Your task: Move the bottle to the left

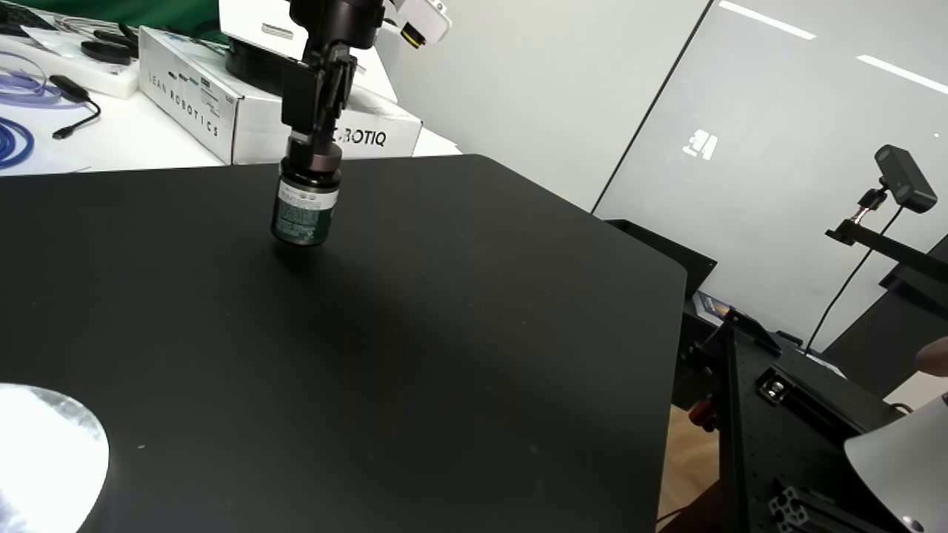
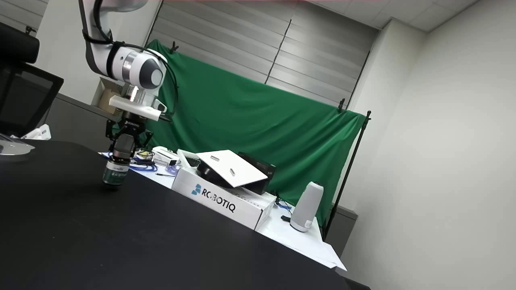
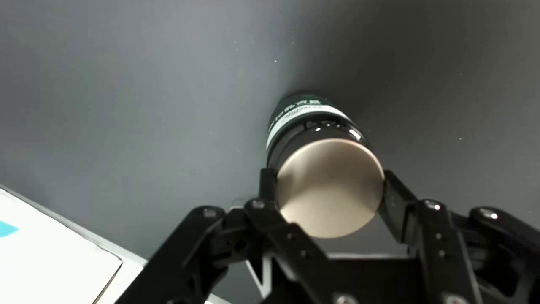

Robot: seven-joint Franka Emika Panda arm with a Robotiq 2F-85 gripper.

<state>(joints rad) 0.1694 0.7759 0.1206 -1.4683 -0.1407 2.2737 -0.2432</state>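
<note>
Pale rounded object (image 1: 44, 459), one, overexposed and cut off by the frame, nature not determinable; toward the near left of the desk (image 1: 444, 414) in an exterior view. Desk: matt black, far right corner rounded. Bottle (image 1: 304, 216): squat, dark green body, pale label band; near the desk's far edge, left of the rounded corner; dark shadow just beneath, contact between base and desk not determinable. Hand (image 3: 330, 184): black, pinching the bottle by its cap (image 3: 333, 202), a finger on either side; cap brown-toned on top in the wrist view. Arm (image 2: 98, 56): white, black cabling, above the hand. White desk (image 2: 290, 239): beyond the far edge. Robotiq box (image 2: 217, 203): white, lettered, standing thereon. Slotted white panel (image 2: 244, 167): tilted, atop the box. Green cloth (image 2: 250, 112): hung at the back.
</note>
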